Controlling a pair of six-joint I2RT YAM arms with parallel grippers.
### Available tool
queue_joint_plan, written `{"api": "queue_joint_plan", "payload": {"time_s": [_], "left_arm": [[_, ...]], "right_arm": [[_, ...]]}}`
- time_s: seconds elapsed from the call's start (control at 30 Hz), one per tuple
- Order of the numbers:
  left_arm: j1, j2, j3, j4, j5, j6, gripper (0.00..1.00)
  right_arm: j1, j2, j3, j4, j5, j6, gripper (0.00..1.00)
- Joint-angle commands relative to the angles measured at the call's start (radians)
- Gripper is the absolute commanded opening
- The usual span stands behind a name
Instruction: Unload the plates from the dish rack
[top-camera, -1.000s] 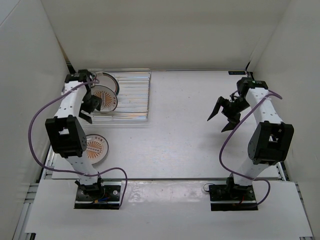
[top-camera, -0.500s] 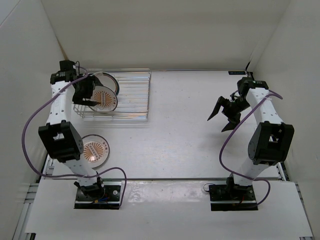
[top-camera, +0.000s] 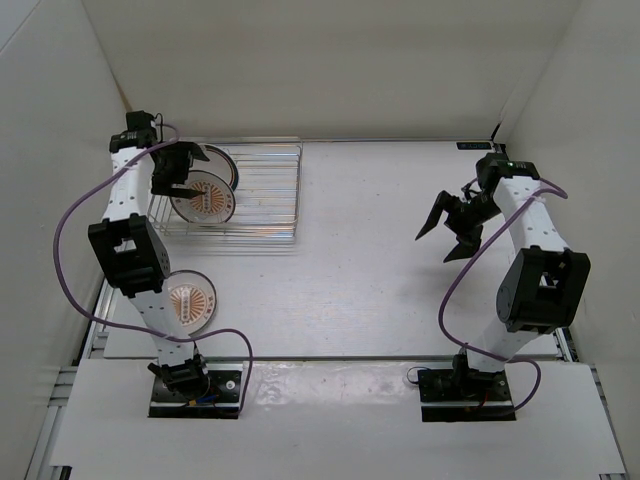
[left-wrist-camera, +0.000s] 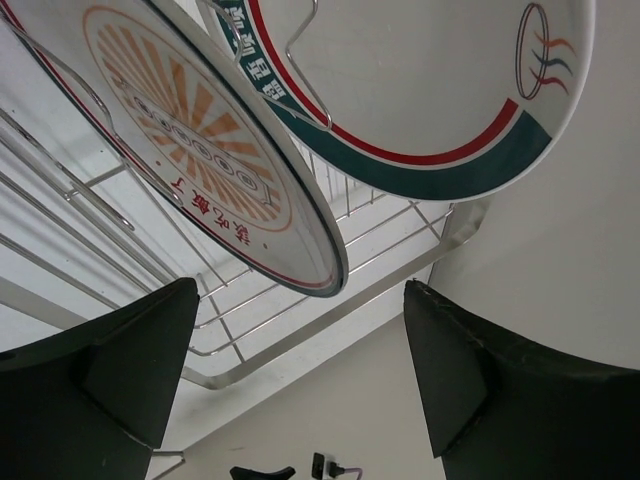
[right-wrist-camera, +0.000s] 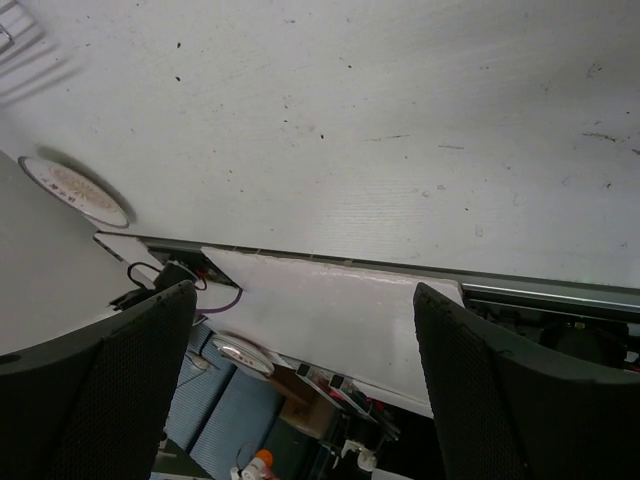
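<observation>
The silver wire dish rack (top-camera: 262, 190) stands at the far left. Two plates stand upright in its left end: the sunburst plate (top-camera: 206, 198) in front and the green-and-red rimmed plate (top-camera: 222, 165) behind it. My left gripper (top-camera: 178, 172) is open and empty at the rack's left end, close beside both plates. In the left wrist view the sunburst plate (left-wrist-camera: 190, 150) and the rimmed plate (left-wrist-camera: 430, 90) hang just beyond my open left gripper (left-wrist-camera: 310, 350), over the rack wires (left-wrist-camera: 330, 300). My right gripper (top-camera: 443, 232) is open and empty, off to the right above the table.
Another orange sunburst plate (top-camera: 190, 299) lies flat on the table near the left arm's base; it also shows in the right wrist view (right-wrist-camera: 75, 190). White walls enclose the table on three sides. My right gripper (right-wrist-camera: 305, 370) looks over the table's near edge.
My left arm has swung from the rack's near left side to its far left end, bringing the open gripper up beside the plates. The right arm has not moved.
</observation>
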Motion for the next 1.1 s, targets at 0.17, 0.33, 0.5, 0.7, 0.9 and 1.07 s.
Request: {"api": "queue_joint_plan", "payload": {"time_s": [0.17, 0.33, 0.5, 0.7, 0.9, 1.07], "left_arm": [[0.03, 0.004, -0.015, 0.01, 0.032, 0.029, 0.82], [0.033, -0.004, -0.05, 0.008, 0.035, 0.049, 0.76], [0.041, -0.018, -0.096, 0.025, 0.049, 0.059, 0.67], [0.051, -0.044, -0.101, 0.012, 0.063, 0.046, 0.49], [0.061, -0.093, -0.109, 0.036, 0.069, 0.015, 0.34], [0.067, -0.144, -0.115, 0.06, 0.089, -0.025, 0.21]], "right_arm": [[-0.013, -0.044, -0.024, 0.026, -0.017, 0.0, 0.9], [-0.023, -0.047, -0.028, 0.03, -0.017, 0.003, 0.9], [-0.03, -0.059, -0.034, 0.027, -0.014, 0.0, 0.9], [-0.035, -0.065, -0.039, 0.027, -0.016, 0.002, 0.9], [-0.035, -0.063, -0.048, 0.029, -0.02, 0.002, 0.9], [-0.035, -0.06, -0.05, 0.029, -0.028, 0.0, 0.9]]}}
